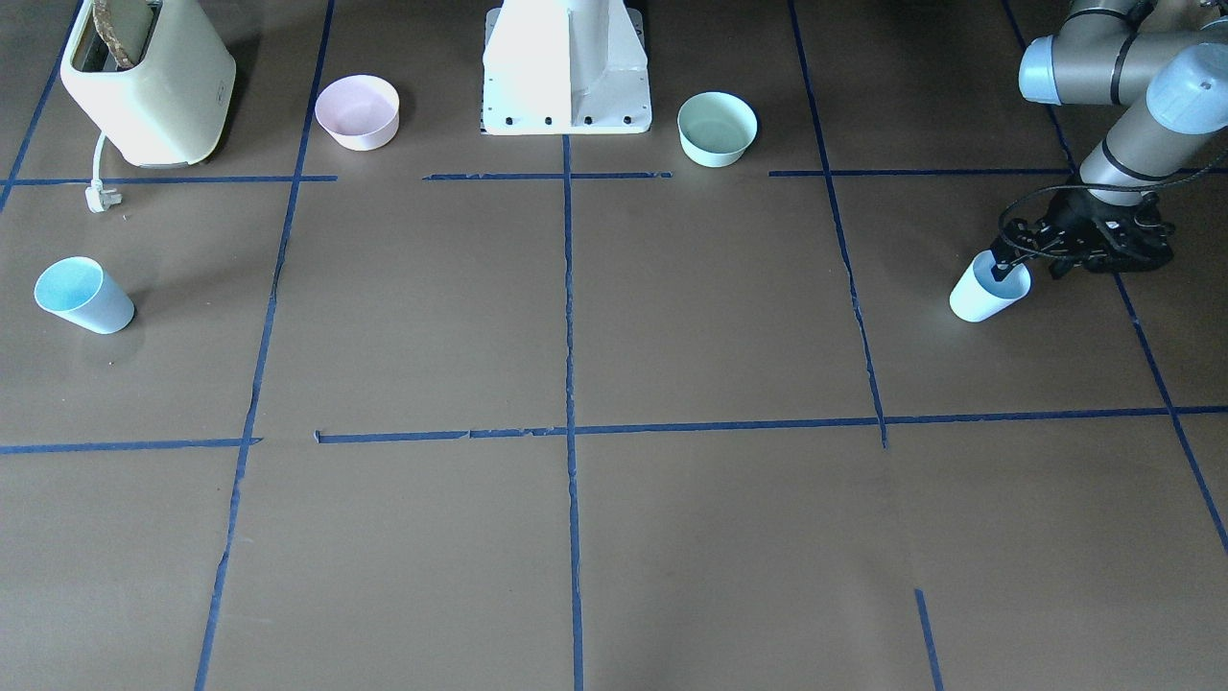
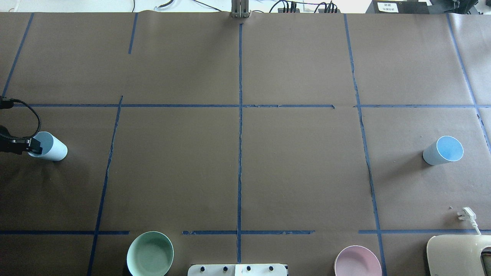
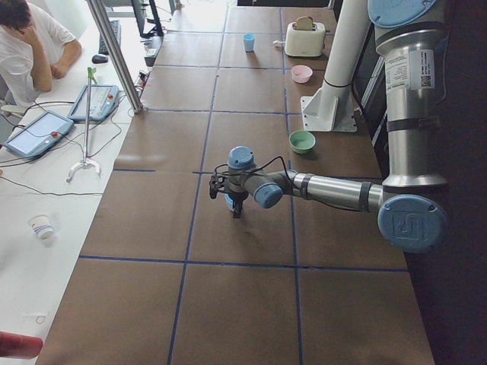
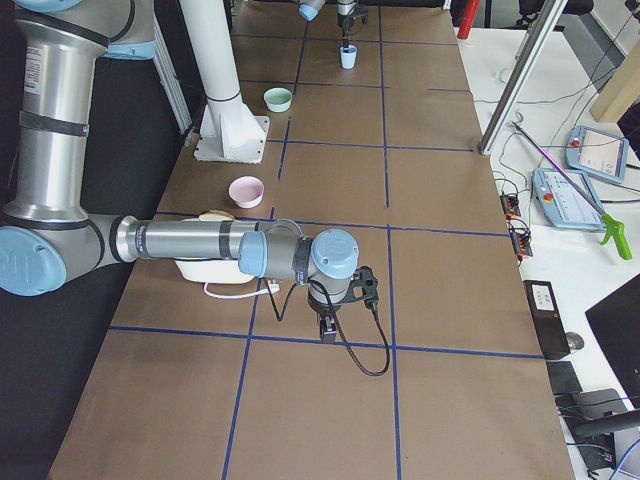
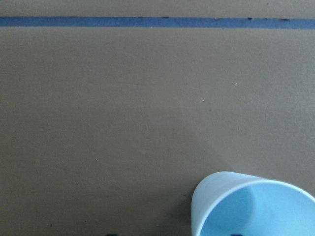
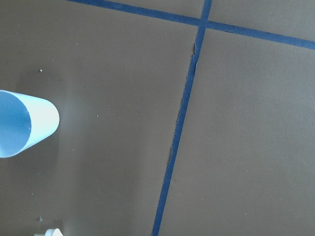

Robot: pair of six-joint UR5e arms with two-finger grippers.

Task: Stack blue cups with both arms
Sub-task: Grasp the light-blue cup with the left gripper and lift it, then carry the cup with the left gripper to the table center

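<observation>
One blue cup (image 1: 988, 293) stands upright at the table's left end and also shows in the overhead view (image 2: 51, 147). My left gripper (image 1: 998, 272) is at its rim with one finger inside the cup. In the left wrist view the cup (image 5: 253, 204) lies at the bottom edge and the jaws look apart around its wall. The second blue cup (image 1: 84, 296) stands free at the right end and shows in the overhead view (image 2: 443, 150) and right wrist view (image 6: 22, 129). My right gripper (image 4: 326, 330) hangs above the table near that cup; it is open.
A pink bowl (image 1: 357, 112) and a mint-green bowl (image 1: 717, 128) flank the white pedestal (image 1: 566, 67). A cream toaster (image 1: 144, 82) with its loose plug (image 1: 101, 197) stands near the second cup. A person (image 3: 30, 42) sits beside the table.
</observation>
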